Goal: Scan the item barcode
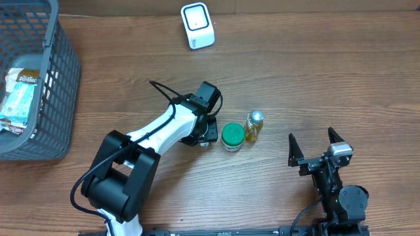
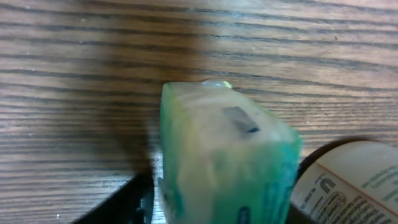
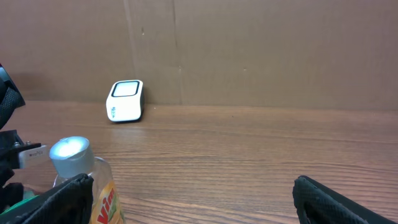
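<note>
The item, a small green-and-white pack, is mid-table, just left of a tub with a green lid (image 1: 231, 136). Beside it to the right is a yellow bottle with a silver cap (image 1: 254, 126). My left gripper (image 1: 210, 131) opens around the pack. In the left wrist view the blurred green pack (image 2: 224, 162) fills the space between the jaws, and a thin gap shows beside the dark left finger (image 2: 124, 202), so the jaws stand open around it. The white scanner (image 1: 197, 25) sits at the far edge. My right gripper (image 1: 311, 139) rests open and empty at the front right. No barcode shows.
A grey wire basket (image 1: 62, 92) holding packets stands at the far left. The bottle's printed label (image 2: 348, 180) lies close to the tub's right side. From the right wrist, the scanner (image 3: 125, 99) stands before a brown cardboard wall (image 3: 249, 50), and the bottle (image 3: 78, 171) is by the left finger.
</note>
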`<action>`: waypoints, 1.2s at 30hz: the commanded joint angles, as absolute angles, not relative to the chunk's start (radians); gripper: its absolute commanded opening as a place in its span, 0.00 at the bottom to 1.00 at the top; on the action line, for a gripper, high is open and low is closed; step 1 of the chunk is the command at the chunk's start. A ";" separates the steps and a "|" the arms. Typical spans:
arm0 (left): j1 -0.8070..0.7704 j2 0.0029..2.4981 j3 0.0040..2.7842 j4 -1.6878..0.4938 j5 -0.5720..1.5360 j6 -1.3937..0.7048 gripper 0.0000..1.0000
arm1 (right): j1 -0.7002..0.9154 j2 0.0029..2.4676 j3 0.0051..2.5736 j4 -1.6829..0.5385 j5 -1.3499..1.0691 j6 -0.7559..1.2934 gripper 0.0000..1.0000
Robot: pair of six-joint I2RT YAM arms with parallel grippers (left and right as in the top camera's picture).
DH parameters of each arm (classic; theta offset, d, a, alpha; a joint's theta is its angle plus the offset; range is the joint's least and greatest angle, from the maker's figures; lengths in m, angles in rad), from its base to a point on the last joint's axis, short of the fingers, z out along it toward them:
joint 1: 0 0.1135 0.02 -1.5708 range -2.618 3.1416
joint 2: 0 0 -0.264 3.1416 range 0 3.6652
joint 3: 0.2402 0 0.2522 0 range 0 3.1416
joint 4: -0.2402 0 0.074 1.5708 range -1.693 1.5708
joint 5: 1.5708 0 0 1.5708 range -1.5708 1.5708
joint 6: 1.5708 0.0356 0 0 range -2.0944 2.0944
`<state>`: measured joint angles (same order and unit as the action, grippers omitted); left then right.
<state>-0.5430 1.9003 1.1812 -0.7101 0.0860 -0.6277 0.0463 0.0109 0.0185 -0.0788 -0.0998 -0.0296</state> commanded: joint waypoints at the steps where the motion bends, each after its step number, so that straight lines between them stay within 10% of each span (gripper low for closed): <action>1: -0.545 1.909 1.179 -0.709 0.078 -0.636 0.57 | 0.044 0.003 0.008 -0.075 -0.099 -0.035 1.00; 27: -0.385 1.907 1.761 -1.018 -0.112 -0.323 0.73 | 0.044 0.003 0.008 -0.074 -0.099 -0.035 1.00; 36: -0.197 1.907 2.334 -1.235 -0.398 -0.037 0.97 | 0.044 0.003 0.008 -0.074 -0.099 -0.035 1.00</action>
<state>-0.2802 1.9148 2.1540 -1.2091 -0.2546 -0.1940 0.0463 0.0109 0.0185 -0.0799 -0.0998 -0.0296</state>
